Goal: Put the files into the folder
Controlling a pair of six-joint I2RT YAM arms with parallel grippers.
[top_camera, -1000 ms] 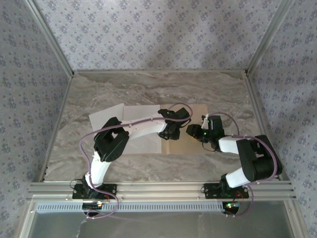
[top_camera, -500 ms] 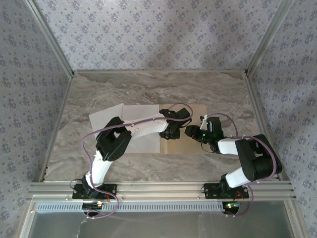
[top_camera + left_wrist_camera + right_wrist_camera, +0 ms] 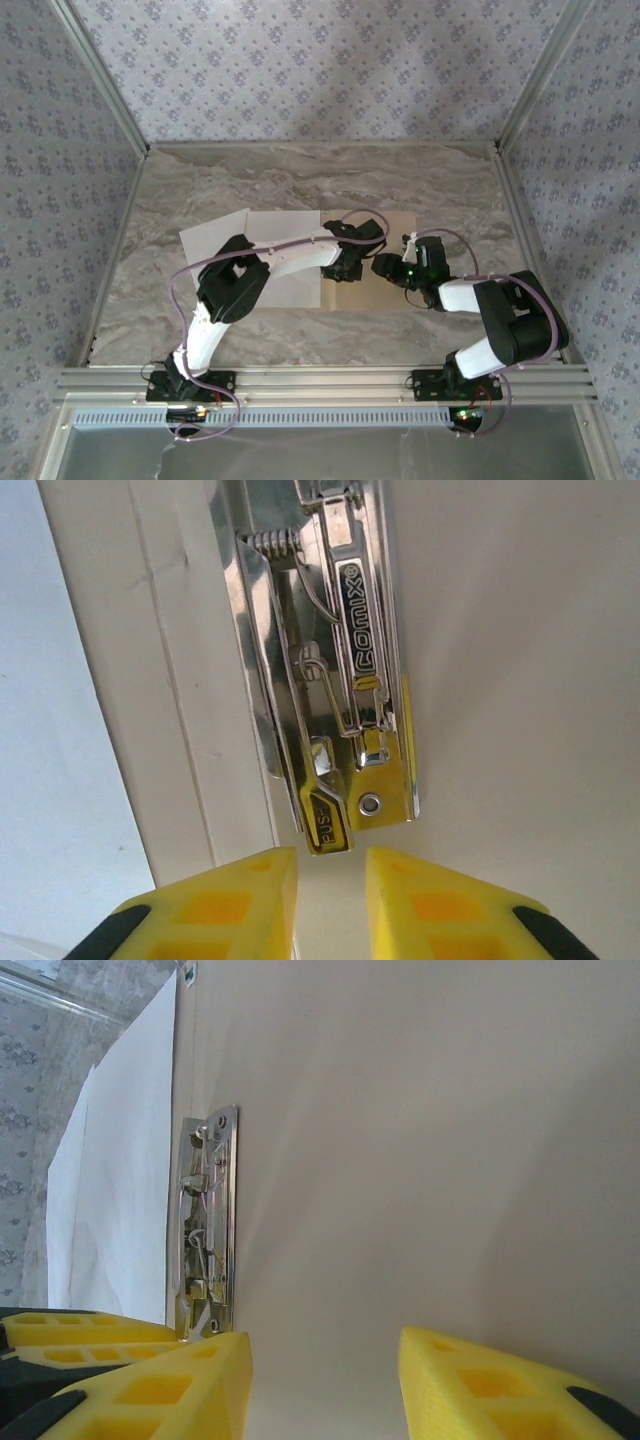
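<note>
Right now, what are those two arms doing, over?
Left tool barely open, empty, just short of the clip. Right tool open, empty, above the folder. Files flat beside clip. Nothing blocking.

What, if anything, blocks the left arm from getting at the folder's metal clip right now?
Probably nothing: the left pincer hangs just short of the clip, fingers narrowly apart in line with its push tab, with bare folder between.

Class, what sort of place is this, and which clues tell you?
Probably a robot test booth, not an office: a marble-look table walled by wallpapered panels, an aluminium rail along its near edge, and the left arm and right arm bolted there.
</note>
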